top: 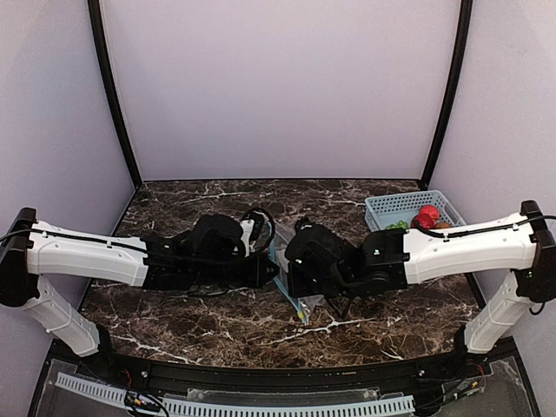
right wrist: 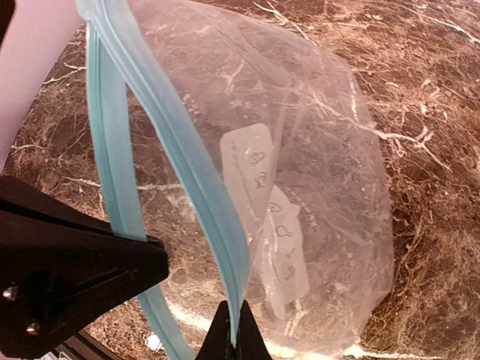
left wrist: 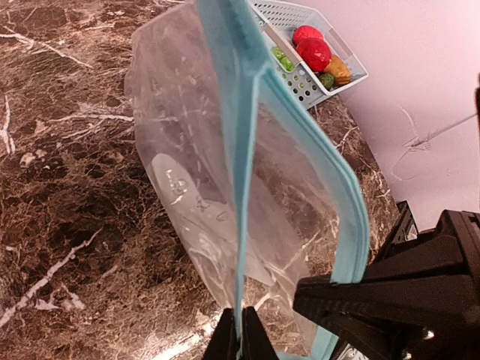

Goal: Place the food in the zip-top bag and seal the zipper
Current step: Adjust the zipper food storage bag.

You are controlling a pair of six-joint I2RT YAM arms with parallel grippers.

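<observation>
The left fingers (left wrist: 253, 345) clamp one lip of the teal zipper (left wrist: 238, 150) and the right fingers (right wrist: 220, 341) clamp the other. Between them the clear bag (left wrist: 180, 142) hangs with its mouth parted over the middle of the bench (top: 217, 326). The fruit (left wrist: 313, 52) lies in the blue basket (left wrist: 300, 86) at the far right corner.

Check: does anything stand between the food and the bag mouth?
No loose object does. The food sits in the light-blue basket; only the right gripper, shut on the zipper of the zip-top bag, lies between them.
</observation>
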